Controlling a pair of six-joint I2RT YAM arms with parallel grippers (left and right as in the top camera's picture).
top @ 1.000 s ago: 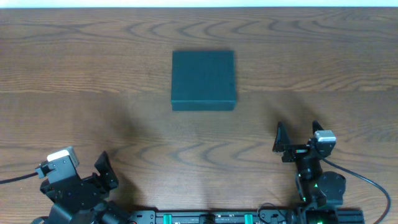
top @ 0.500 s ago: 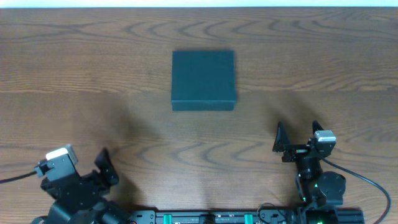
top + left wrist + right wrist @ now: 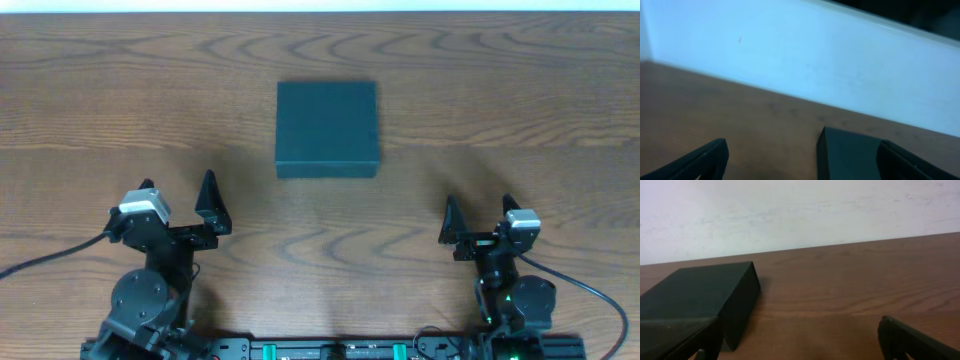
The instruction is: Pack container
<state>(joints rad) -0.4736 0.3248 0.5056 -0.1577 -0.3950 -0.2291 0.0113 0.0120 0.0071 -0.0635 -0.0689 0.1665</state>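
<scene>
One square matte dark teal-black cardboard container (image 3: 327, 128) sits closed at the middle of the brown wood-grain table (image 3: 100, 100), well apart from both arms. Left gripper (image 3: 178, 200) and right gripper (image 3: 480, 218) stand near the front edge, jaws wide, holding nothing.

Readable text: none in any view.
Brands, numbers, signs: none legible.
container (image 3: 327, 128), on the table ahead of the jaws: lid and side faces plain, with no marking that can be read.
</scene>
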